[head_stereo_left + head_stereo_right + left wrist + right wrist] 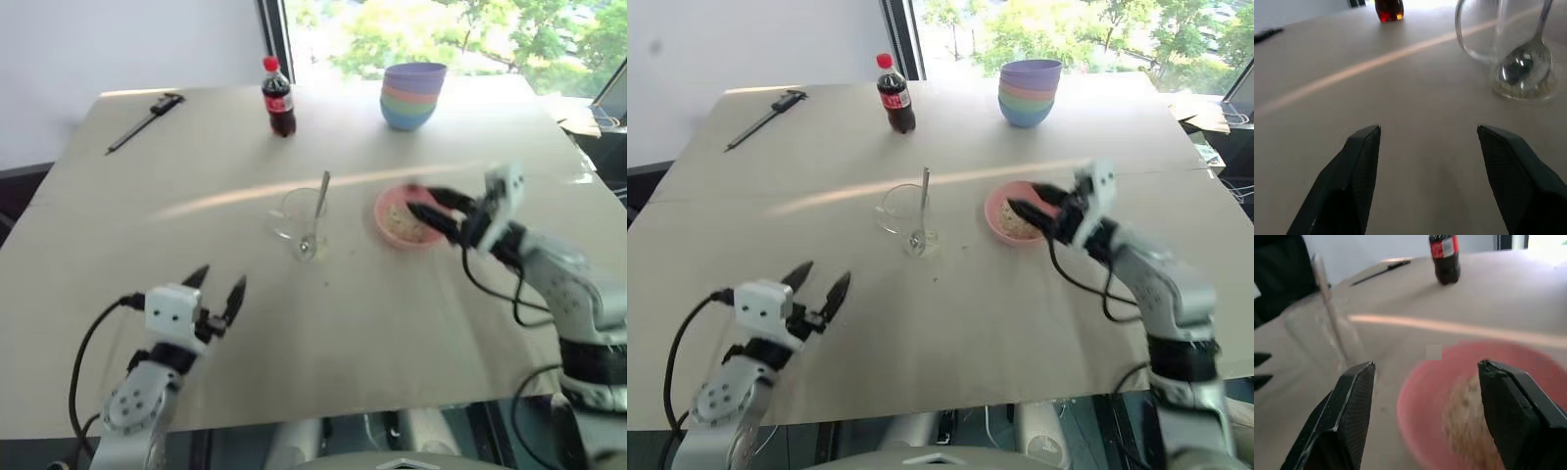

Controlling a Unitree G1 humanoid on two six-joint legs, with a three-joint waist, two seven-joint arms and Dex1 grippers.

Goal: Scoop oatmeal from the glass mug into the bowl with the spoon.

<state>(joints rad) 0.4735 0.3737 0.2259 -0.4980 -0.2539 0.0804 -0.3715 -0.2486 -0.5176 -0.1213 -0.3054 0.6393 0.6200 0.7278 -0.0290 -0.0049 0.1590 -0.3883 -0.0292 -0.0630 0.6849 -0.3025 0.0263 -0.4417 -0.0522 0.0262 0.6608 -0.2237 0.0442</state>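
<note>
Pale beige worktop (196,323), lit by a bright diagonal streak of light. Nearest: left pincer (217,286) spread, holding nothing, above bare surface. Mid-worktop: glass mug (299,223) upright, spoon (317,210) standing inside it, handle leaning on the rim. Just right of it, pink bowl (397,217) containing oatmeal (404,223); right pincer (429,208) spread, over the bowl's right side, hiding part of its rim. Contact cannot be told. Far side: cola bottle (277,96), stacked bowls (412,94), black tool (144,120). Beyond: white wall, window with greenery. Mug contents hard to make out.
</note>
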